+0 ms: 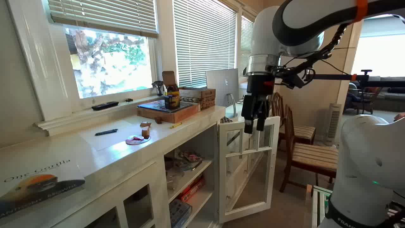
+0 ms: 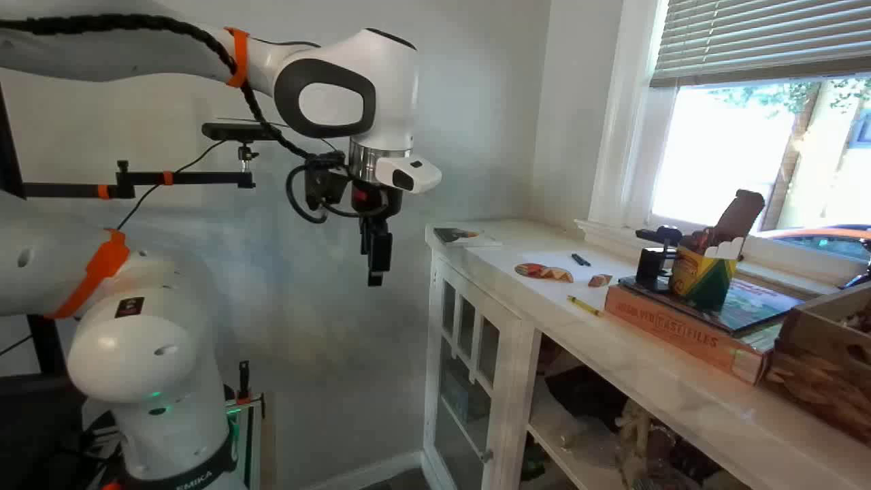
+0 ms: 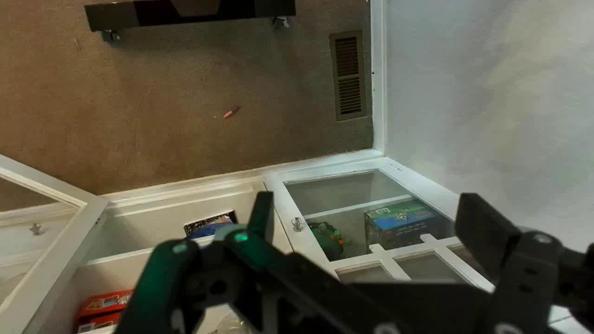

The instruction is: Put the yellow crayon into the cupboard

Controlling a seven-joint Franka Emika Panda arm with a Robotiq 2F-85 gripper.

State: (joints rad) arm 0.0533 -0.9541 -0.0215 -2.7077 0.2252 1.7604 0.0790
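The yellow crayon (image 1: pixel 176 125) lies on its side on the white table (image 1: pixel 63 145) that forms the top of the cupboard (image 1: pixel 161 190), uncovered, one end just beside an orange-brown box (image 2: pixel 680 333); whether the two touch, I cannot tell. Flat and not far from the front edge, it seems placed so that it can be taken from above, with only a short trip down to the shelves afterwards. The glass-paned door (image 1: pixel 272 164) stands swung wide, which I take to be so that the crayon can go in from the front, onto the upper shelf (image 1: pixel 196 172) or the one below; both carry things, such as the red boxes (image 1: pixel 193 190) lower down. The fingers (image 3: pixel 480 222) are spread, with nothing held between them, as the wrist view shows, and in both exterior views they hang pointing down, well apart from the crayon. That stance suits a pick not yet made: I judge the next move to be across to the crayon, then a lowering around it. The neighbouring box could get in one finger's way, and a slim stick may roll, so a pinch across its middle looks wisest.
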